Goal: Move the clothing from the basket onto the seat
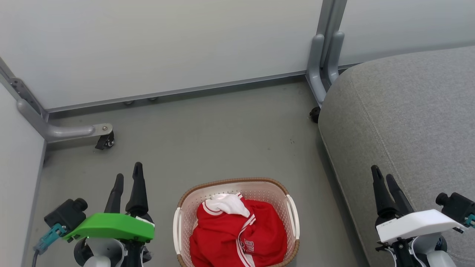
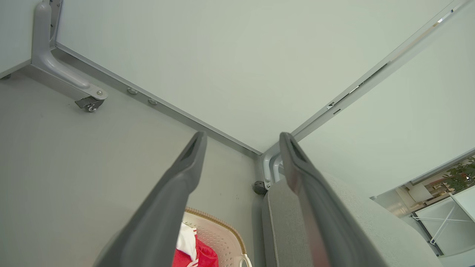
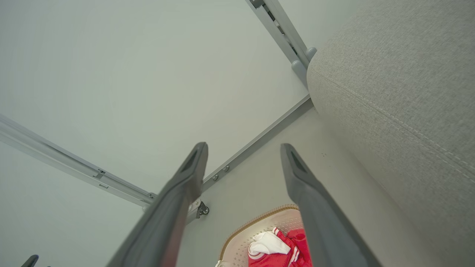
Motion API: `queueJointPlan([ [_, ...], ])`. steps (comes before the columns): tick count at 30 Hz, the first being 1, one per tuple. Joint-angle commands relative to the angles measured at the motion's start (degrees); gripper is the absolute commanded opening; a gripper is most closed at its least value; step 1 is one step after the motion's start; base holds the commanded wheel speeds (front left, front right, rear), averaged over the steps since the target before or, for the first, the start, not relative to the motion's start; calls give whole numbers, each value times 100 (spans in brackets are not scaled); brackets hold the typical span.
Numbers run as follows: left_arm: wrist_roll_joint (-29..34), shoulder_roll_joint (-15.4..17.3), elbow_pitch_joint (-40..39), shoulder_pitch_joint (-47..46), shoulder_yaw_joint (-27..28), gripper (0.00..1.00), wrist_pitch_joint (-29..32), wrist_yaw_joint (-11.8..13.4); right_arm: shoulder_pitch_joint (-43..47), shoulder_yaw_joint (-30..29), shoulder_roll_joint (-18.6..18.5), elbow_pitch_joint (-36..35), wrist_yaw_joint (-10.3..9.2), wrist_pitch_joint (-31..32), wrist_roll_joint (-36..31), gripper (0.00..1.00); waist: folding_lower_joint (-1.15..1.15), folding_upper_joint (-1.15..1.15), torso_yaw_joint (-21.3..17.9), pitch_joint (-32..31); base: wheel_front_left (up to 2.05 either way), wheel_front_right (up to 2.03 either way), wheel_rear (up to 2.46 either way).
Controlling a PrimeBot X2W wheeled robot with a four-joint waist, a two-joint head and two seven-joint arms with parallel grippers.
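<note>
Red clothing (image 1: 237, 233) with white stripes and white trim lies bunched in the cream perforated basket (image 1: 291, 213), which stands on the floor at the bottom middle of the head view. The grey seat (image 1: 404, 115) fills the right side, bare. My left gripper (image 1: 128, 176) is open to the left of the basket, nothing between its fingers. My right gripper (image 1: 384, 174) is open over the seat's left edge, right of the basket. The left wrist view shows the left gripper (image 2: 243, 137) open to the left of the basket (image 2: 222, 237) and clothing (image 2: 196, 256). The right wrist view shows the right gripper (image 3: 243, 148) open, with the basket (image 3: 256, 226), clothing (image 3: 282, 252) and seat (image 3: 400, 92).
Pale partition walls (image 1: 148, 44) enclose the grey floor (image 1: 222, 137) at the back and left. A partition foot with a caster (image 1: 104, 139) sticks out at the left, and another grey foot (image 1: 319, 78) stands beside the seat's far corner.
</note>
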Motion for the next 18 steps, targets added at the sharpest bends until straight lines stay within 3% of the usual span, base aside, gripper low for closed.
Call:
queueJointPlan([
  [1, 211, 40, -79, -101, -52, 100, -70, 12, -3, 2, -40, -113, 1, -77, -207, 100, 0, 15, 0, -3, 0, 0, 0],
  [18, 1285, 46, -176, -88, -241, 100, -363, 136, 89, 124, -49, -332, 2, -369, -1439, 100, 0, 21, -2, 31, 0, 0, 0],
])
